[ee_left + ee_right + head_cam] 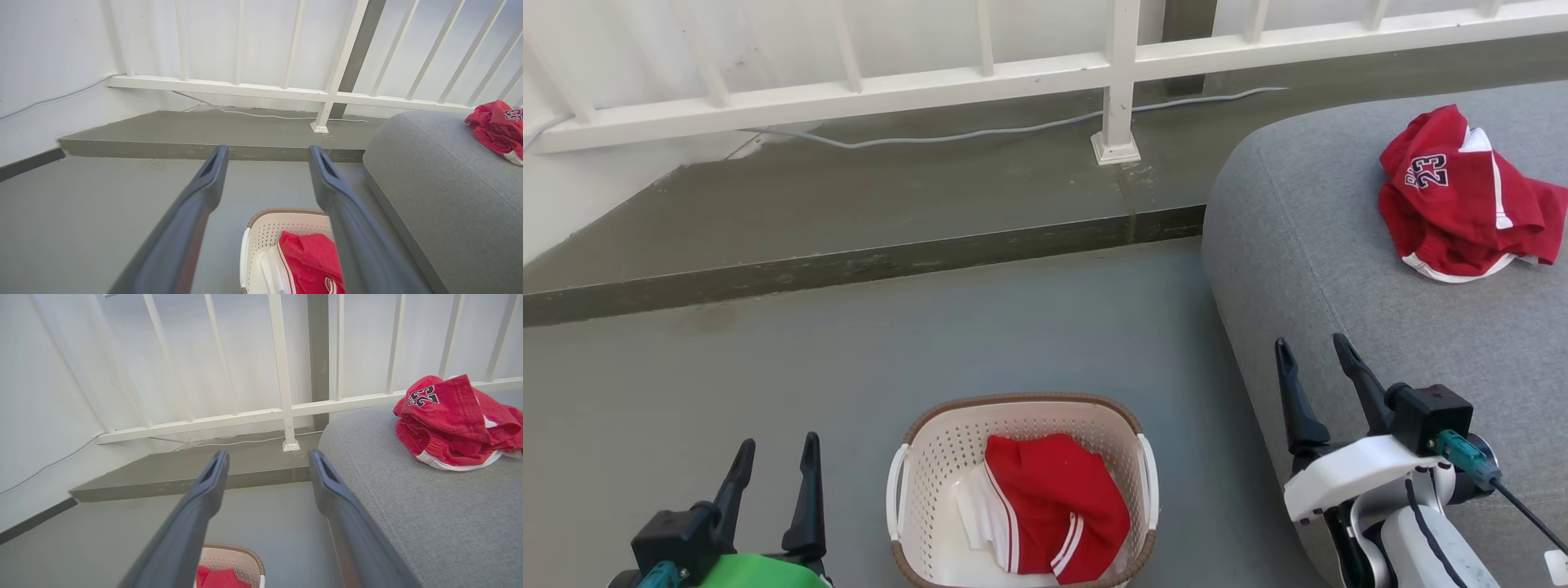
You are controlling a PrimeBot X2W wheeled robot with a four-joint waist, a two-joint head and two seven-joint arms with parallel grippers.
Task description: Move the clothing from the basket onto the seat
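Observation:
The cream basket (907, 457) with a brown rim stands on the floor at the bottom centre, and red shorts (1054, 506) with white stripes lie crumpled inside it. A red jersey numbered 23 (1462, 196) lies bunched on the grey seat (1339, 269) at the right. My left gripper (776, 461) is open at the lower left, to the left of the basket and apart from it. My right gripper (1315, 355) is open over the seat's near edge, holding nothing. The left wrist view shows the basket (261, 232) and shorts (310, 257) below the fingers.
A white railing (1119, 73) with a post foot stands on a raised concrete step (849, 261) behind the basket. A grey cable (980, 132) runs along that step. The grey floor (768, 367) stretches left of the basket, bounded by a white wall.

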